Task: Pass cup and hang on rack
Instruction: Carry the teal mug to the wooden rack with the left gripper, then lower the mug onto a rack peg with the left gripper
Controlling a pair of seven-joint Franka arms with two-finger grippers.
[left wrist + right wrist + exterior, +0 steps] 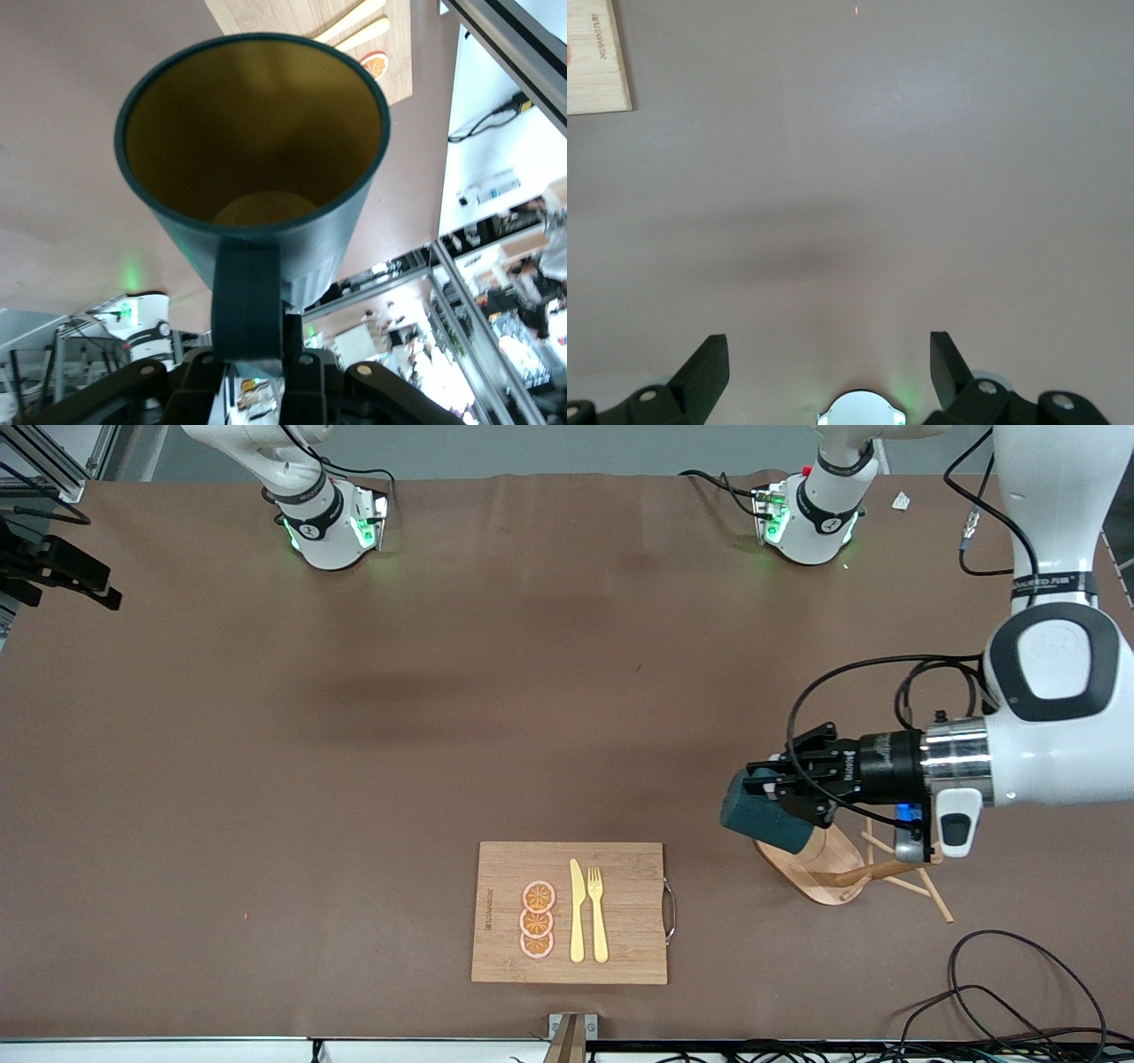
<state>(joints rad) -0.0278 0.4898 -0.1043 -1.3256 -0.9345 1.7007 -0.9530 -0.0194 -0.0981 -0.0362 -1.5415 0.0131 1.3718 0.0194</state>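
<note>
My left gripper (772, 779) is shut on the loop handle of the dark teal cup (767, 820), which it holds on its side in the air. The cup hangs over the oval base of the light wooden rack (822, 865), whose thin pegs (897, 868) stick out under the left wrist. In the left wrist view the cup (257, 150) shows its mustard-yellow inside, with its handle (246, 297) between the fingers of the left gripper (264, 347). My right gripper (828, 363) is open over bare brown table and holds nothing; it shows at the far left edge of the front view.
A bamboo cutting board (620, 948) lies near the front edge of the table, with a yellow knife (576, 912), a fork (597, 912) and three orange slices (537, 919) on it. Loose black cables (1001, 992) lie at the left arm's end.
</note>
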